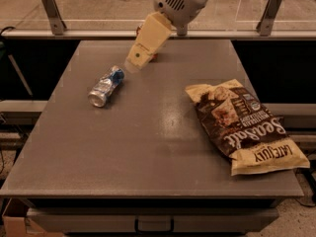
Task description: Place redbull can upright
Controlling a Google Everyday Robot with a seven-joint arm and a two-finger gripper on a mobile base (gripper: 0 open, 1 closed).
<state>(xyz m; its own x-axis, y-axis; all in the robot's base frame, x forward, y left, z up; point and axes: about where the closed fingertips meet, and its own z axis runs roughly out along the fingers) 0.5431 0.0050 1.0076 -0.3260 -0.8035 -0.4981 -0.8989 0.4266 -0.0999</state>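
Camera view: grey table; Sea Salt chip bag, lying flat at right; cream gripper, above far centre, state cannot be told; redbull can, on its side left of centre, long axis diagonal, silver top pointing near-left.

Dim warm light; pale hand hangs over table

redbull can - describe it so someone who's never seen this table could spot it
On the grey table, look at the left half, just below-left of the tan claw hanging over the far middle. The redbull can lies on its side there, slim, silver with blue patches, unlike the flat brown chip bag on the right.
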